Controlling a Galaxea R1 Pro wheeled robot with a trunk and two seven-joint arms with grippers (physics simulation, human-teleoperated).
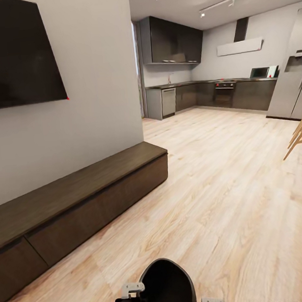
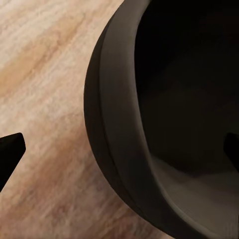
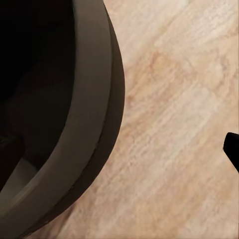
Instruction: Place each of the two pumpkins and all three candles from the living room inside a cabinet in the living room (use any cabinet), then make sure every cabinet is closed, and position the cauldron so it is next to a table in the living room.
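Observation:
The black cauldron [image 1: 167,287] sits low in front of me, at the bottom of the head view. My left gripper [image 2: 124,149] is open and straddles the rim of the cauldron [image 2: 117,124], one finger over the floor and the other inside the bowl. My right gripper [image 3: 122,149] is open and straddles the opposite side of the cauldron [image 3: 94,99] the same way. The long dark-brown cabinet [image 1: 81,193] runs along the left wall with its drawer fronts closed. Pumpkins, candles and the table are out of view.
A dark TV [image 1: 14,53] hangs on the wall above the cabinet. Light wood floor [image 1: 218,186] stretches ahead to a kitchen [image 1: 210,95] with dark units and a fridge [image 1: 294,83]. Light wooden furniture legs [image 1: 301,135] jut in at the right edge.

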